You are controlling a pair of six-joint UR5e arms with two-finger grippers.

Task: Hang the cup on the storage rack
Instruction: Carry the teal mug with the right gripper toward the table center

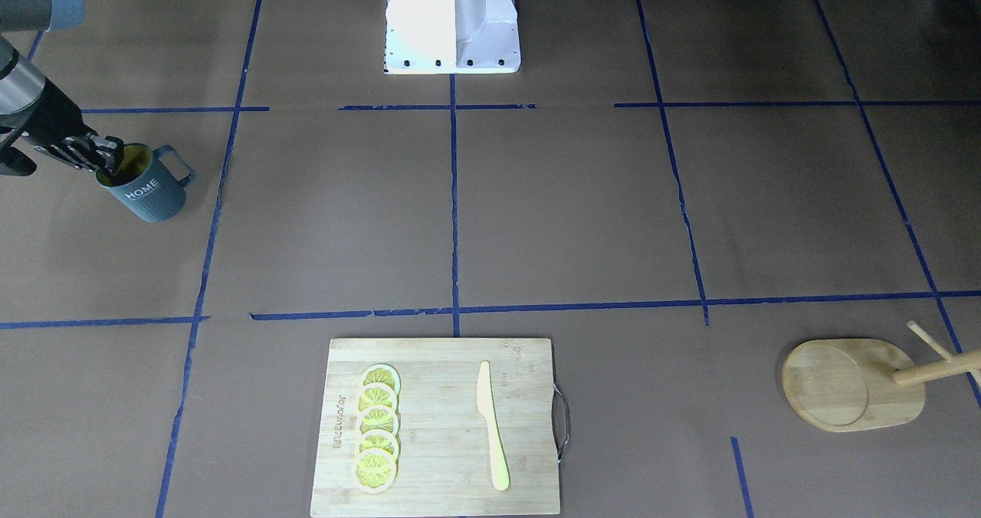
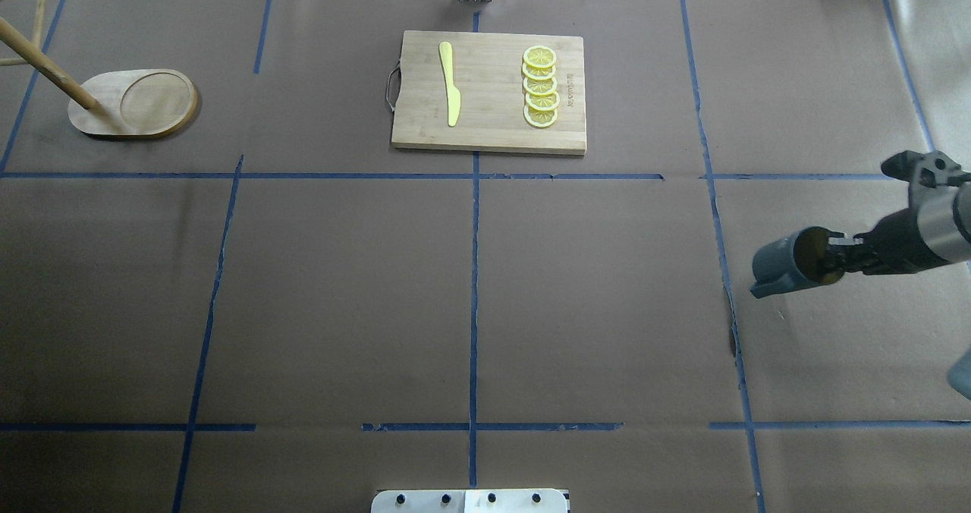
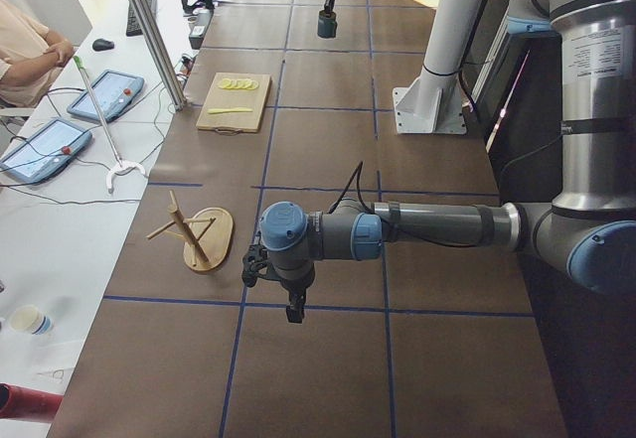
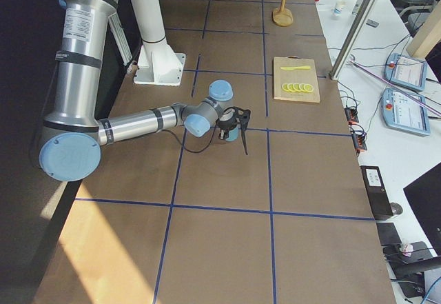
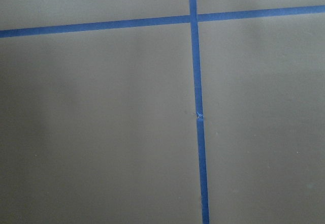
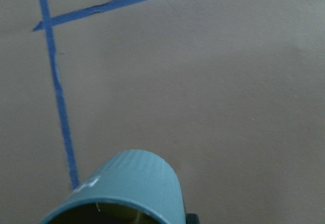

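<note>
Reckoned on the overhead view from the middle of the brown paper-covered desk (image 2: 341,293), the small dark blue-grey mug with a yellow inside (image 2: 777,266) is at 3 o'clock, near the robot's right edge. The right pincer (image 2: 833,255) is clamped on its rim, one finger inside the mouth and one outside. The mug is upright, mouth up, and held above the desk. Its looped handle (image 1: 180,167) sticks out on the robot's side, and white "HOME" lettering shows in the front-facing view.

The left pincer (image 3: 290,304) shows only in the left side view, pointing down over the desk. Whether its fingers are apart or together I cannot tell. Its wrist camera sees only brown paper and crossing blue tape lines (image 5: 195,82).

Farther off, at 12 o'clock, lies a rectangular wooden cutting board (image 2: 489,130). It carries a yellow knife (image 2: 449,84) and a row of lemon slices (image 2: 540,86).

At 10 o'clock, in the far left corner, stands the light wooden rack with an oval base (image 2: 155,103), well apart from the mug.
</note>
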